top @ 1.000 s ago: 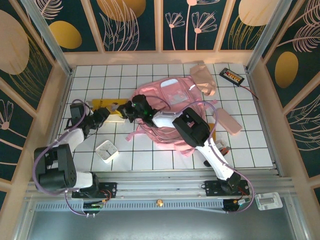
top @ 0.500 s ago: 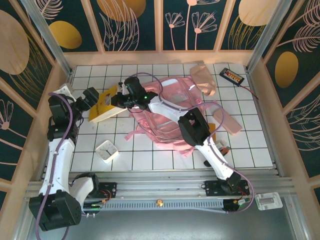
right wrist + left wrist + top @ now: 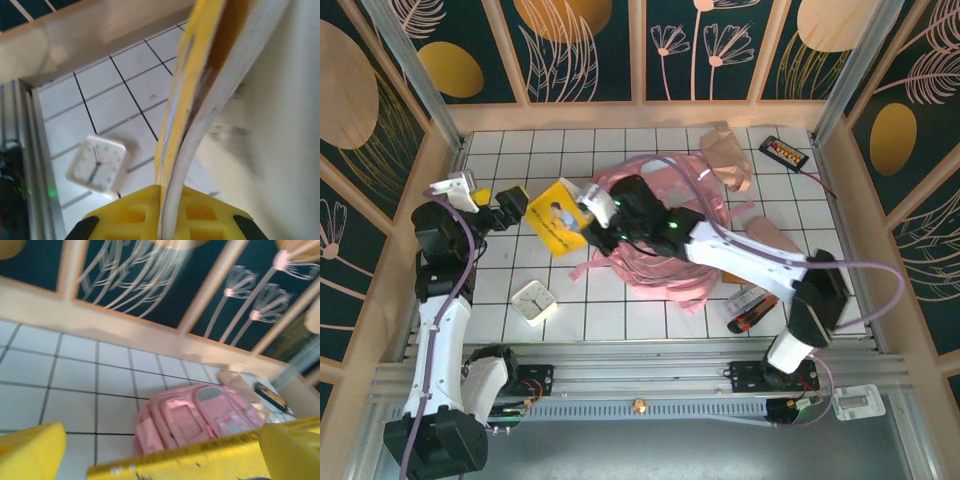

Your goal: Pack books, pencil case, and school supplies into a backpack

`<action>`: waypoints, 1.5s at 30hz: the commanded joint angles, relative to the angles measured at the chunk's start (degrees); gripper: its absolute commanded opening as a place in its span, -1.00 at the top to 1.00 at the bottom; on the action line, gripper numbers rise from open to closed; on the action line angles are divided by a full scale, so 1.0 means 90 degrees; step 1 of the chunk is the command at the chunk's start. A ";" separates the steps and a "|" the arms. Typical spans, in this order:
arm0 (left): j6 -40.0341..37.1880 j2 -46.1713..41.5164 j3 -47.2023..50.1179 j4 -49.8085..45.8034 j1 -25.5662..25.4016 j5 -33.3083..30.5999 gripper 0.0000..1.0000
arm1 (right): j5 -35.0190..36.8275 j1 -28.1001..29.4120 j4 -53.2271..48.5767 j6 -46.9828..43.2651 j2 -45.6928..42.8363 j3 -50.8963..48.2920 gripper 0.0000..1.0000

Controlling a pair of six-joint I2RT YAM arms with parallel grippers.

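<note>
Grip on the yellow booklet (image 3: 558, 217) lies with the right gripper (image 3: 590, 213). In the right wrist view its yellow fingers (image 3: 125, 217) are clenched on the booklet's lower edge, and the pages rise straight up from between the pads. The booklet is held clear of the tiles, its cover picture facing the top camera. Below that gripper and off to its left, a white square clock (image 3: 97, 165) lies flat on the table (image 3: 120, 95). Behind the right gripper, under its forearm, sits the pink backpack (image 3: 655, 268), crumpled, with its straps loose.

The left gripper (image 3: 515, 203) is released, jaws spread wide, just off the booklet's corner on the side opposite the right gripper. From the left wrist camera its two yellow fingers (image 3: 30, 450) frame the booklet's edge, which runs across the gap between them. The picture is blurred there, so I cannot tell whether the right-hand finger touches the paper. Beyond the spread fingers the backpack lies on the tiles.
</note>
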State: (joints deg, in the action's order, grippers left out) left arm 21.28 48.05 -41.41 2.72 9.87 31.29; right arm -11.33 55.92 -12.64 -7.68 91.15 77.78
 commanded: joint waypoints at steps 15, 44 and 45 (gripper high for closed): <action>-0.2127 -0.0064 0.0227 0.1214 -0.1095 0.3271 -0.97 | 0.0397 -0.0590 -0.0873 -0.1450 -0.1565 -0.0342 1.00; -0.5280 0.2051 -0.1766 -0.1541 -0.2473 0.2613 0.24 | -0.0285 -0.0794 -0.0540 -0.2030 -0.2026 -0.0852 1.00; -0.5214 0.2053 -0.1742 -0.1493 -0.2473 0.2624 0.49 | -0.0324 -0.0833 -0.0506 -0.2004 -0.2027 -0.0873 1.00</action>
State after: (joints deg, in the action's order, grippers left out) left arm -23.81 66.19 -55.46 -9.65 -12.38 54.59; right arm -11.94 49.30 -23.05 -25.19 74.26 69.93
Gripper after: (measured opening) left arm 0.375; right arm 0.081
